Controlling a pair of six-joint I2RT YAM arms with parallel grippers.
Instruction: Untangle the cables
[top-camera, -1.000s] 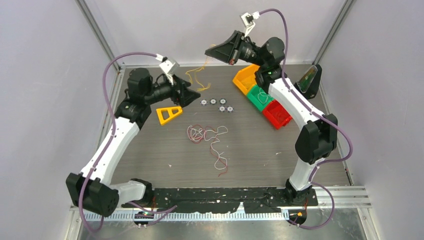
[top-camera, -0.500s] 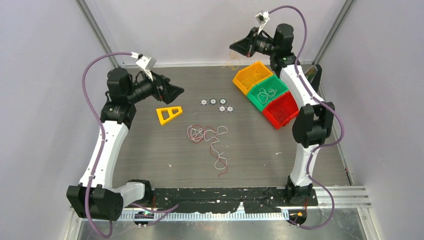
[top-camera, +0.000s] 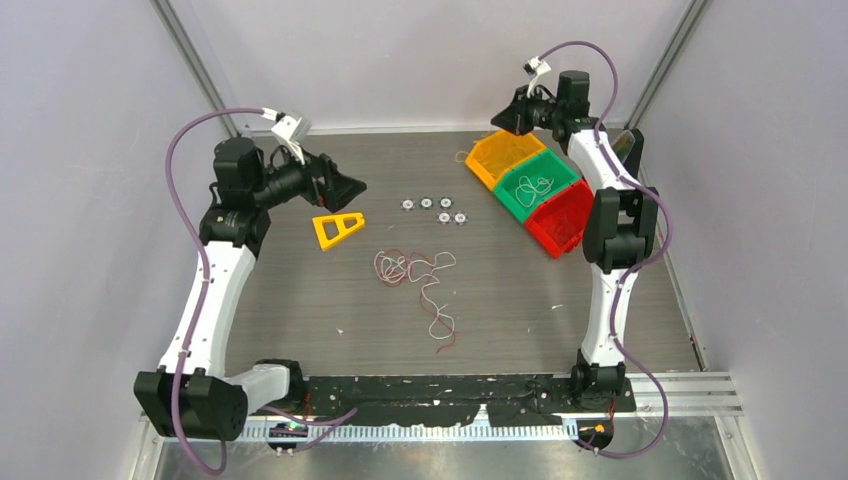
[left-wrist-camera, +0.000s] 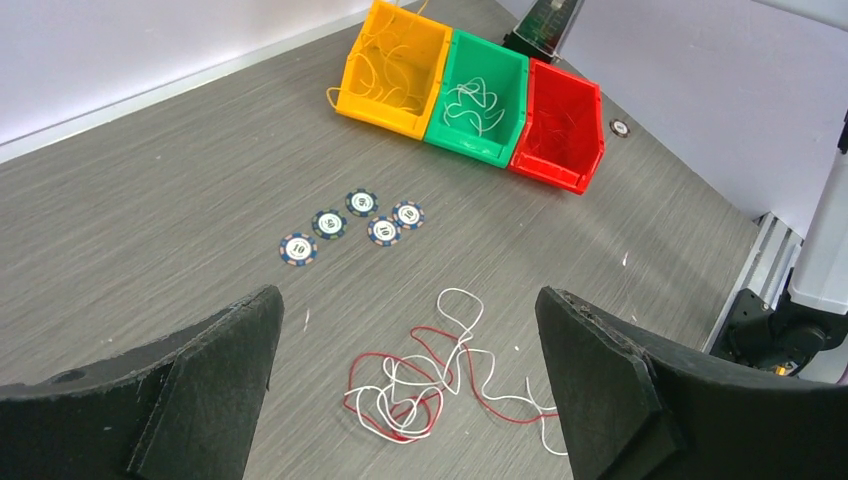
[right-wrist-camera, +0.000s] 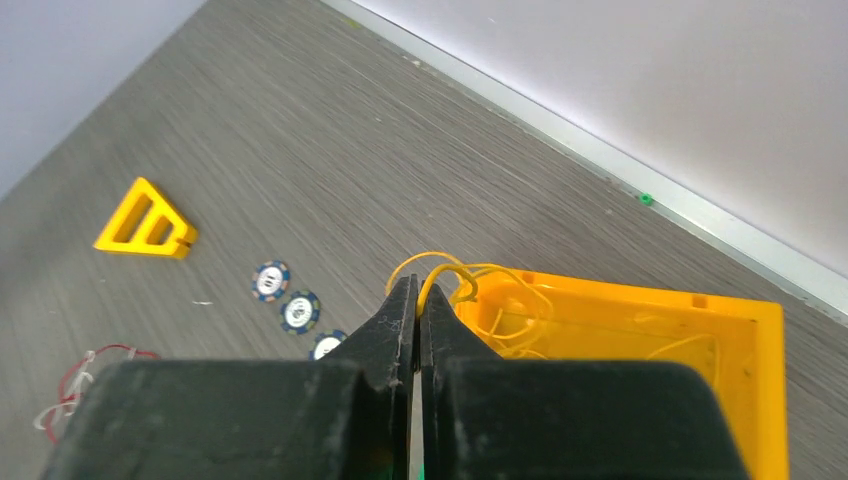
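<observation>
Cables (top-camera: 413, 268) in red and white lie tangled on the desk (top-camera: 560, 330), right of the left end effector (top-camera: 345, 187), which we note spread wide; further right, the right end effector (right-wrist-camera: 418, 290), pressed together, pinches a yellow cable (right-wrist-camera: 440, 270) at the orange bin (right-wrist-camera: 740, 340) rim, beside a white cable (left-wrist-camera: 470, 100) in the green bin (left-wrist-camera: 462, 150).

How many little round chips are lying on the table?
6. Five clustered mid-table between the yellow triangle and the bins: a left chip, middle chip and right chip in a row, plus two nearer chips. One more, right of the red bin, is hidden from the top camera by the right arm.
</observation>
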